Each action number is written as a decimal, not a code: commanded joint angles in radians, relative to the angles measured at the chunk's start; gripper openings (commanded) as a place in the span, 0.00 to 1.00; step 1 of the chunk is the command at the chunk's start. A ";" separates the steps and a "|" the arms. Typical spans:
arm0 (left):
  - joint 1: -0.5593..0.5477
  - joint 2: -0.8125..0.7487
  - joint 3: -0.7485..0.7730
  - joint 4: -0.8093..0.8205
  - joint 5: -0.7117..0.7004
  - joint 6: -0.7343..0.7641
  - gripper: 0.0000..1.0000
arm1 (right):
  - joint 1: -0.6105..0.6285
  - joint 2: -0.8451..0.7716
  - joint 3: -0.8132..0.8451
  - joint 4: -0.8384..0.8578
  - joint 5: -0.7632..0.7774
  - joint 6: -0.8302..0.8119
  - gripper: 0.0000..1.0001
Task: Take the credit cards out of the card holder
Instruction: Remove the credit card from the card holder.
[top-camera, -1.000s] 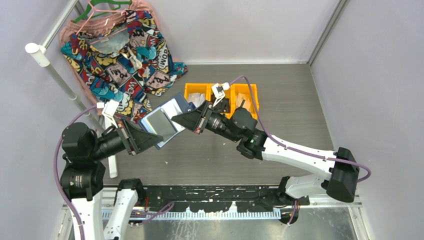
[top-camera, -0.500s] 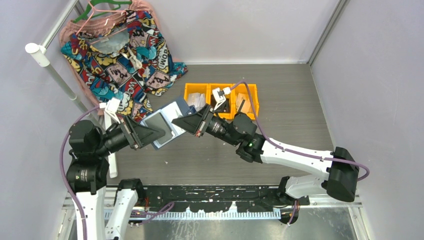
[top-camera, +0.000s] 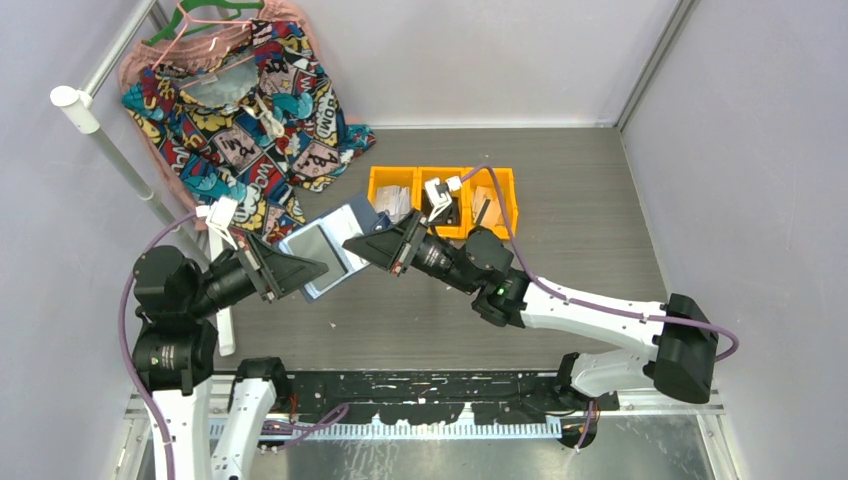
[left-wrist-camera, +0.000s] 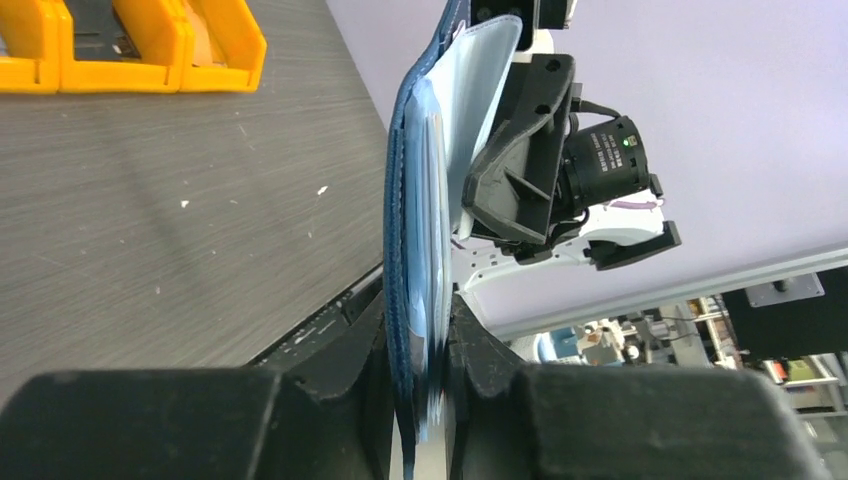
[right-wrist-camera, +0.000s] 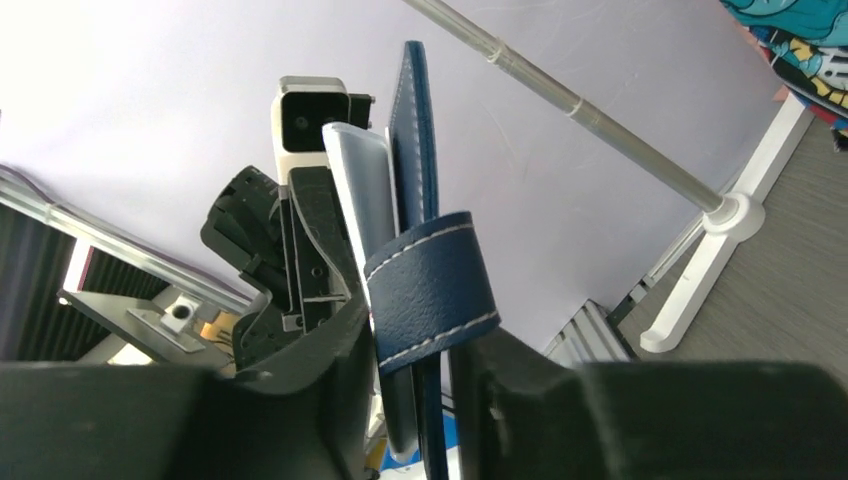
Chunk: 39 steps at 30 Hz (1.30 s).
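Behind card holder (top-camera: 325, 252), yellow bins (top-camera: 395, 173)

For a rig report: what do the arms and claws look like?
The left arm and right arm have white links and black joints; the left claw and right claw are black wedges. A purple cable runs along each, with a white wrist camera.

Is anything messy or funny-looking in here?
Yes. The comic-print shirt hangs all bunched up in the far-left corner, and its hem spills onto the table next to the yellow bins. A few white specks are also scattered on the table.
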 joint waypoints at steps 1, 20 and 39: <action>0.000 0.023 0.094 -0.126 -0.055 0.181 0.07 | -0.025 -0.055 0.047 -0.074 0.028 -0.001 0.52; 0.000 0.314 0.236 -0.604 -0.280 0.803 0.00 | -0.089 0.143 0.330 -0.390 -0.303 0.021 0.61; 0.000 0.281 0.257 -0.597 0.228 0.774 0.14 | -0.075 0.174 0.195 -0.205 -0.373 0.103 0.52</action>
